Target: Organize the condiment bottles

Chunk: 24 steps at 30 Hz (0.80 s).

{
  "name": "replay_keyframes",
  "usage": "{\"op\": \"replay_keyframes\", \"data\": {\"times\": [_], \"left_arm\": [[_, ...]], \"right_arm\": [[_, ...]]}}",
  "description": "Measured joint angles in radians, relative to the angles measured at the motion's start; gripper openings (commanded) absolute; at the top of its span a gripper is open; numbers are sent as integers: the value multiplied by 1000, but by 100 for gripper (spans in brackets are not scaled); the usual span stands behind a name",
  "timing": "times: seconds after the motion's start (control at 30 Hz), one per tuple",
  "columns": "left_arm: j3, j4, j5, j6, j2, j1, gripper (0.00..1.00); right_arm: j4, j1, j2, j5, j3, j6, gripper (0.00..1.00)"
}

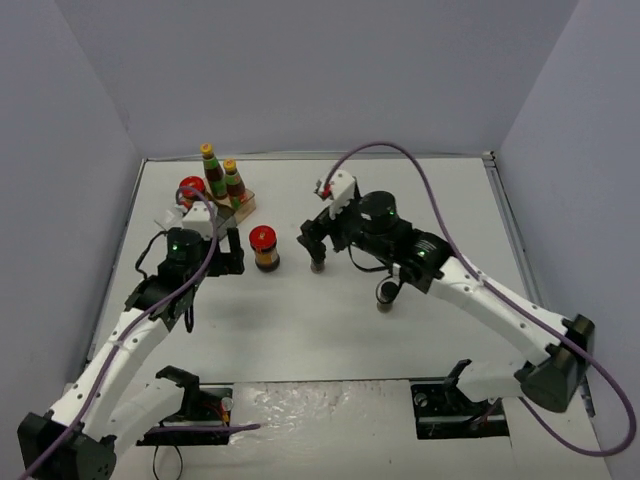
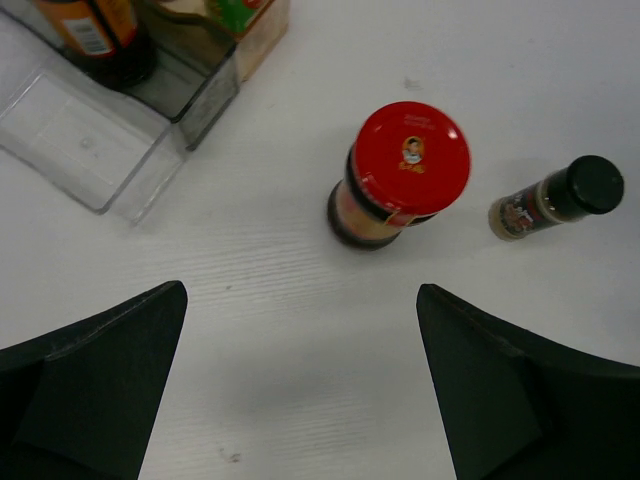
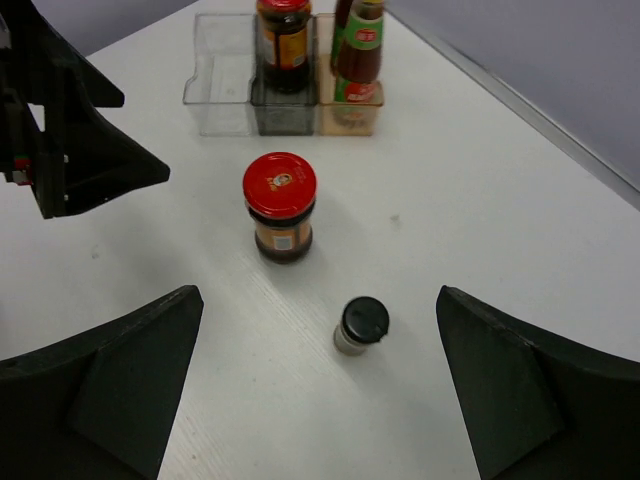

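Observation:
A red-lidded jar point(image 1: 264, 248) point(image 2: 400, 175) point(image 3: 280, 205) stands free on the table between both arms. A black-capped spice jar point(image 1: 318, 263) point(image 2: 555, 197) point(image 3: 360, 325) stands just right of it. My right gripper point(image 1: 318, 238) point(image 3: 318, 296) hovers open above the spice jar, touching nothing. My left gripper point(image 1: 228, 262) point(image 2: 300, 300) is open too, a short way left of the red-lidded jar. Another spice jar point(image 1: 385, 296) stands further right. Two tall yellow-capped bottles point(image 1: 208, 165) point(image 3: 360, 50) and a second red-lidded jar point(image 1: 188, 188) point(image 3: 283, 40) stand in the rack.
The clear and tan stepped rack point(image 1: 243, 205) point(image 2: 90, 150) point(image 3: 215, 95) sits at the back left, near the side wall. In the right wrist view the left gripper's dark fingers point(image 3: 70, 130) show at the left. Grey walls enclose the table.

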Motion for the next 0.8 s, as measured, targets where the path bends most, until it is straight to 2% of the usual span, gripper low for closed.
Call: {"op": "replay_keyframes", "data": {"times": [0.17,0.3,0.53,0.8], "left_arm": [[57,104,-99,-9,161,-167,97],[109,162,-169,-13,301,-209,97],[164,231,-238,-14,471,-214,97],[200,275,-236,-17,601,-230,97]], "right_arm": [[-32,-68,-262,94,-163,48,100],[-69,-103,-386,123,-233,88,100],[-137,-114,-468,153,-276,112,100],[-164,-127,-488,168,-289,112,100]]}}
